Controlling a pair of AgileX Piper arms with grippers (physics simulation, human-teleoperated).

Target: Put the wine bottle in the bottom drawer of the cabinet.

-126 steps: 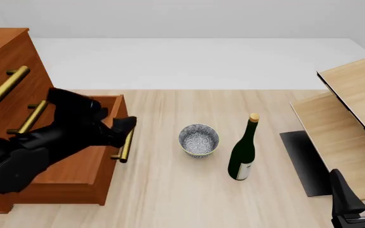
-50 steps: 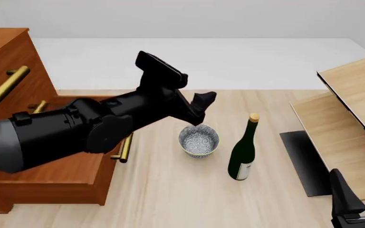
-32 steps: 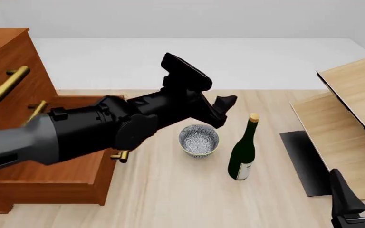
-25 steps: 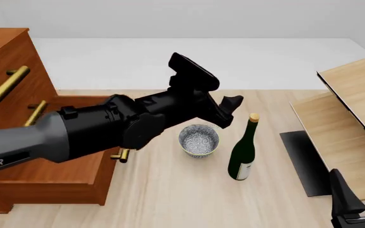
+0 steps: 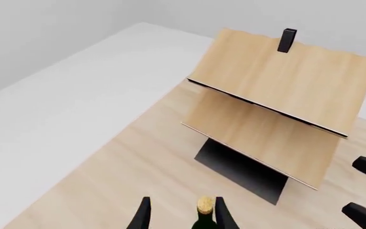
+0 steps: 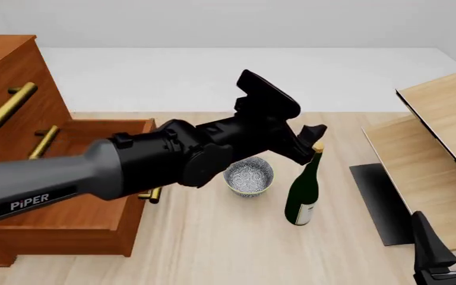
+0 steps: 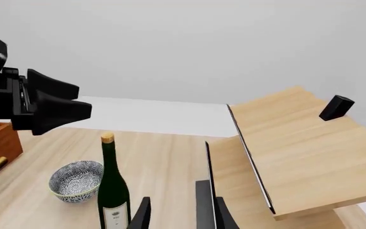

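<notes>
Wine bottle [image 6: 303, 192] upright on the worktop [image 6: 212, 237], just right of the speckled bowl [image 6: 249, 175]. Left gripper [image 6: 311, 145] at the cork, jaws spread, one finger either side of it, not gripping. Bottom drawer [image 6: 93, 196] of the cabinet [image 6: 6, 77] pulled open. Right gripper [image 7: 177, 212] low, well apart from the bottle, jaws spread.

the word "piper" is showing in white letters on the grey sleeve of the left arm [image 6: 46, 190] in the front view. the white label [image 7: 114, 216] on the wine bottle [image 7: 112, 188] is carrying small dark print, too tiny to read.
</notes>
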